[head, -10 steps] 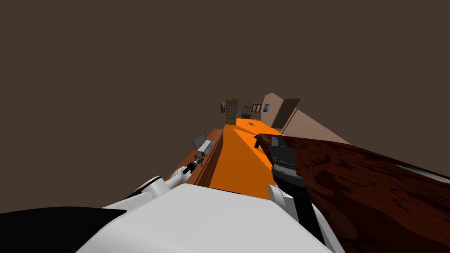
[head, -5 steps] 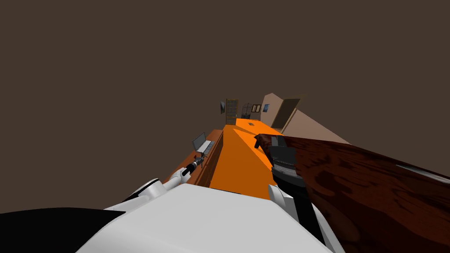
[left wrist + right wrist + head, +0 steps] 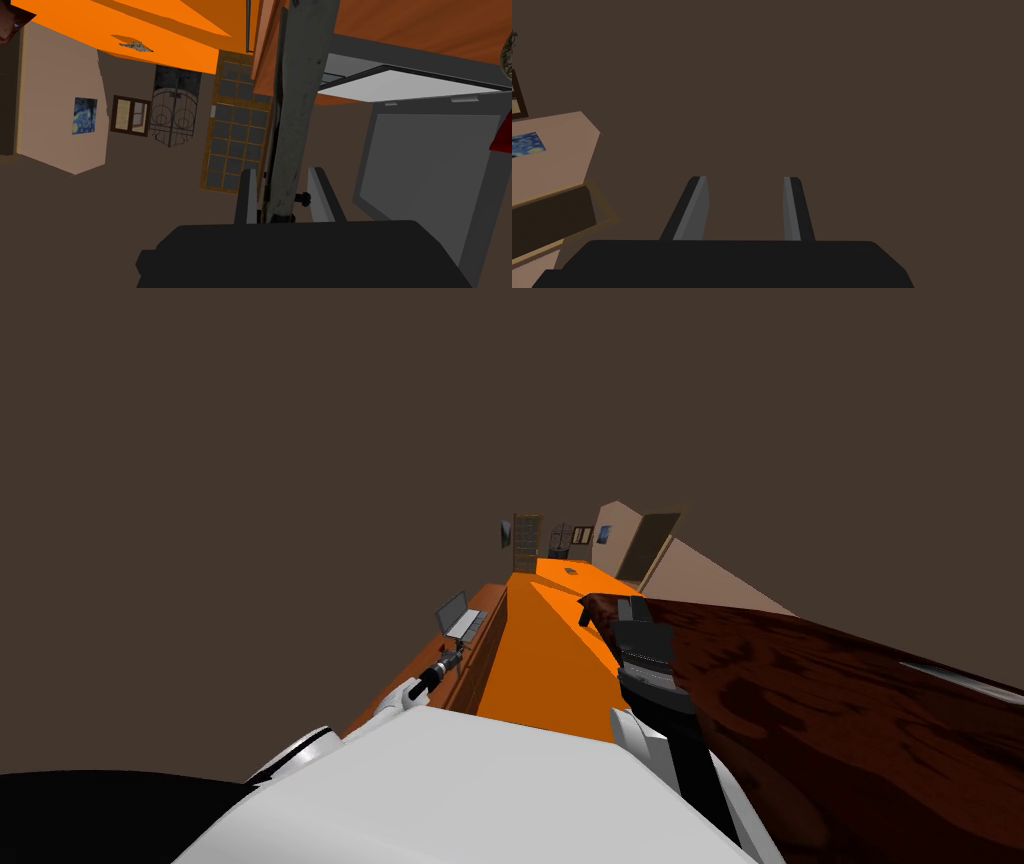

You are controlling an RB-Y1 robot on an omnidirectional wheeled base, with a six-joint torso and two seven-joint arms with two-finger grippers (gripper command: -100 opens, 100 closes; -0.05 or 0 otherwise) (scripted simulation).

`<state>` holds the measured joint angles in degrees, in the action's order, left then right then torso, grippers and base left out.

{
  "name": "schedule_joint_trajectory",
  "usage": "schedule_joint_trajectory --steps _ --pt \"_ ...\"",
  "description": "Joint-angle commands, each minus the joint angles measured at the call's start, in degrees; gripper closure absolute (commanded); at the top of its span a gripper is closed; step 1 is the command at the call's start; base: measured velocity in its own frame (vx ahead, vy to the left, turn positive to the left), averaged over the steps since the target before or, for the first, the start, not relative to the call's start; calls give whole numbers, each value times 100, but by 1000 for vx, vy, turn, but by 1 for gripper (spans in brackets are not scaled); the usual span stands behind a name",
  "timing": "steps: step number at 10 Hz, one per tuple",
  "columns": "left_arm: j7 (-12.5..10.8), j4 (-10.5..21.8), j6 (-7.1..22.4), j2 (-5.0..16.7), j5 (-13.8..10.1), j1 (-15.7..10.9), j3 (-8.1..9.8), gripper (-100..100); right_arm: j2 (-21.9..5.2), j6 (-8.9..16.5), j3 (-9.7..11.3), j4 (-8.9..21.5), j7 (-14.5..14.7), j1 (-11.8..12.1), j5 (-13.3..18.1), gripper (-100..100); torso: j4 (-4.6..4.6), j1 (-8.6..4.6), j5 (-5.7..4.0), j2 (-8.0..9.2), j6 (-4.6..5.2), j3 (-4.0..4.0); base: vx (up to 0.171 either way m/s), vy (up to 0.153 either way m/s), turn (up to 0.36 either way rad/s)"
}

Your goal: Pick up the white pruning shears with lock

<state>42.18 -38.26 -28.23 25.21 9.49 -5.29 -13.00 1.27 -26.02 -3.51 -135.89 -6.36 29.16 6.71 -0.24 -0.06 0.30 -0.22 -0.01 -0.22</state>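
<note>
Jaws of the left gripper (image 3: pixel 284 200) pinch the long, pale grey pruning shears (image 3: pixel 295 110) near one end — the right gripper (image 3: pixel 744 207) gapes empty — so their weight may swivel them loose.

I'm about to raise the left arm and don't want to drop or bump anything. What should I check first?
1. Left end effector shut on shears: ok, its fingers press both sides.
2. Shears clear of desk: cannot tell.
3. Room from laptop: not ok, it stands close beside the shears.
4. Right end effector open and empty: ok.
5. Shears' lock engaged: cannot tell.
</note>
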Motion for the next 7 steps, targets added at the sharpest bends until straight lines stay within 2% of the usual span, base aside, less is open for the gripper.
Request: schedule_joint_trajectory --steps 1,2,3,4,5,6,7 --pt "-83 -51 -37 -43 218 67 93 100 0 0 0 0 0 0 0 0 0 0 0 0 0 0 31 -4 -2" --pt "-231 -352 42 -66 423 349 283 100 0 0 0 0 0 0 0 0 -2 0 5 -2 6 -3 35 3 -29" --pt "-231 -415 42 -66 508 355 283 100 0 0 0 0 0 0 0 0 -6 3 8 -4 4 -5 29 3 -8" --pt "-378 -674 120 -89 721 623 473 100 0 0 0 0 0 0 0 0 -5 3 8 -5 6 -6 43 2 -26" --pt "-378 -779 120 -89 798 643 473 100 0 0 0 0 0 0 0 0 -11 4 11 -7 2 -9 31 0 -5" --pt "-526 -972 198 -113 1015 881 663 100 0 0 0 0 0 0 0 0 -10 4 11 -6 3 -9 36 -6 -28" --pt "-526 -1144 198 -113 1088 930 663 100 0 0 0 0 0 0 0 0 -12 3 10 -5 -1 -9 29 0 3"
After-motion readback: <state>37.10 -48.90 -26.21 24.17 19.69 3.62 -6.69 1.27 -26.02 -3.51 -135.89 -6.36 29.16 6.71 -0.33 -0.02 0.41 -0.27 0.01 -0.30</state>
